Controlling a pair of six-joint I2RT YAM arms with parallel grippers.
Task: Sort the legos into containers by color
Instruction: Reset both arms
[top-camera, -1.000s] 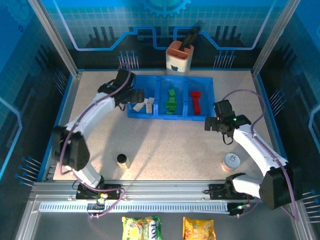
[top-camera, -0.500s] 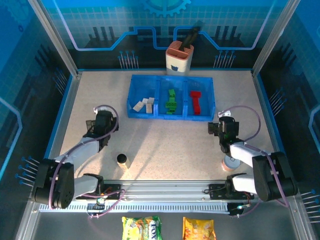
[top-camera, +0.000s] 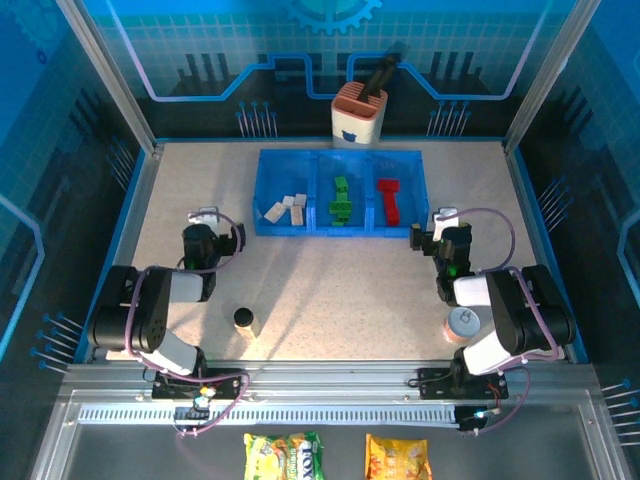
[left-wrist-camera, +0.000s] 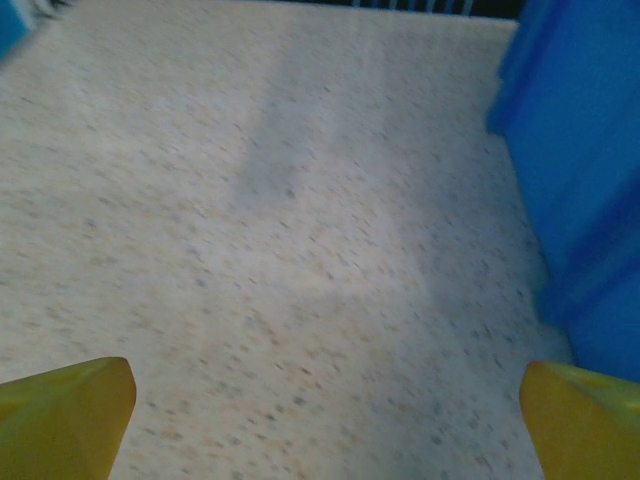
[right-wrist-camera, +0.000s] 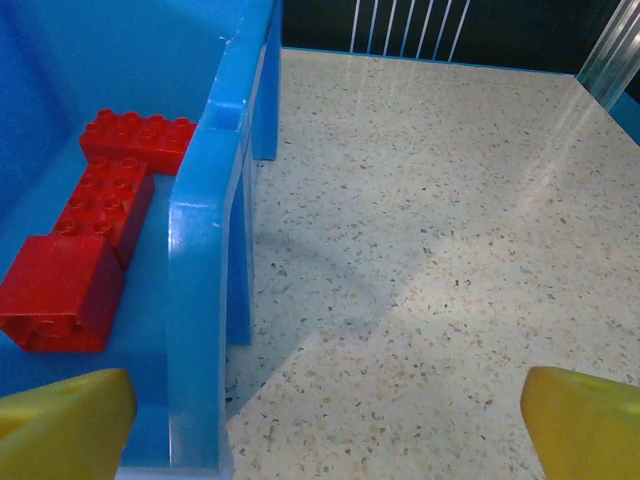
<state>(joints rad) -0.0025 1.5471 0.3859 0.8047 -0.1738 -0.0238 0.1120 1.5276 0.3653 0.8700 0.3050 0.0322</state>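
My left fingers (left-wrist-camera: 62, 415) stand spread wide with nothing between them, low over the bare desk (left-wrist-camera: 300, 230), with the blue tray (left-wrist-camera: 585, 180) just to their right. My right fingers (right-wrist-camera: 585, 425) are also spread wide and empty, and the tray's right-hand wall shows between them. The red bricks (right-wrist-camera: 90, 230) lie in the right compartment, the green bricks (top-camera: 342, 199) in the middle one and the cream bricks (top-camera: 288, 207) in the left one. A small black cylinder (top-camera: 243, 318) and a tin can (top-camera: 462, 322) stand on the desk nearer my bases.
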